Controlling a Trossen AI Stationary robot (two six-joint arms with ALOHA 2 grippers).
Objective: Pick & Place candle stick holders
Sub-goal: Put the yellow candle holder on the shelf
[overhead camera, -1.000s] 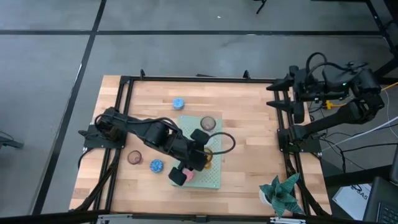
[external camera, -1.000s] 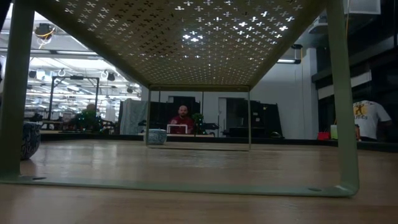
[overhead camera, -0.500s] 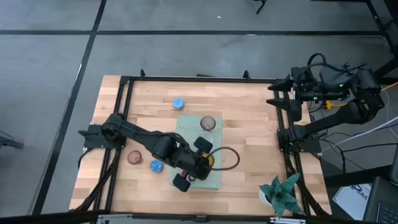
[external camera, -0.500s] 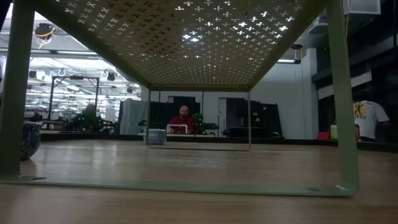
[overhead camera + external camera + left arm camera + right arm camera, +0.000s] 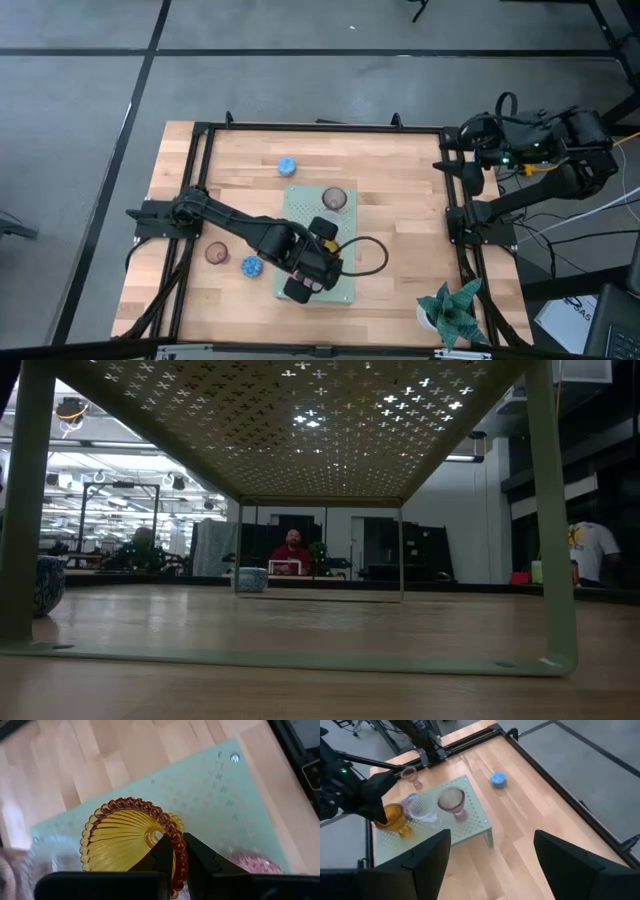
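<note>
The amber holder (image 5: 125,837) stands on the pale green board (image 5: 345,285), and my left gripper (image 5: 179,862) is shut on its beaded rim; the right wrist view shows it too (image 5: 395,817). Beside it on the board are a clear holder (image 5: 422,810), a mauve one (image 5: 334,198) and a pink one (image 5: 250,862). On the table stand a blue holder (image 5: 287,166), a second blue one (image 5: 251,266) and a brownish one (image 5: 216,252). My right gripper (image 5: 495,870) is open and waits past the table's right edge. My left gripper pinches the amber holder's beaded rim (image 5: 176,845), one finger inside the cup and one outside. The fingers come from above, slanting down. The holder's foot (image 5: 406,833) looks to be at the board; whether it rests there or is lifted, I cannot tell.
A green paper-like plant in a white pot (image 5: 452,310) stands at the near right corner. A black frame (image 5: 320,127) runs around the table. In the low view the board's legs (image 5: 545,510) stand on the wood, and people show in the room behind.
My left gripper has come down over the green board, staying at the amber holder. My right arm has turned slightly at the table's right edge.
</note>
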